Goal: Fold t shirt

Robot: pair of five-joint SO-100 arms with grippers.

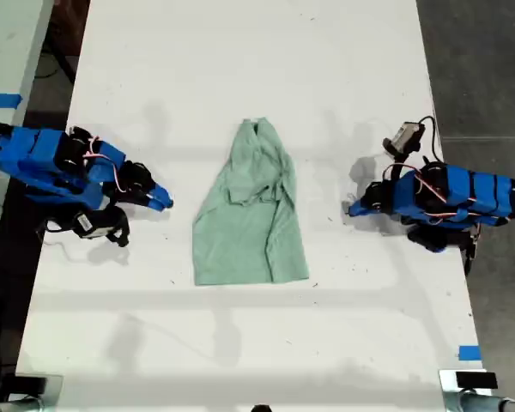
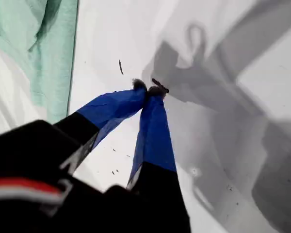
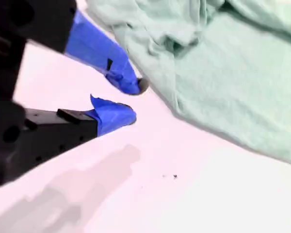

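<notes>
While the wrinkled pale mint-green cloth t shirt point(image 1: 251, 210) lies between both empty grippers, my first gripper point(image 2: 151, 89) closed, my second gripper point(image 3: 131, 99) slightly parted just beside its edge, limp light fabric is judged best pinched there.

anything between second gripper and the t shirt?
Nothing. Only bare white table separates my second gripper from the t shirt, per the second wrist view.
</notes>
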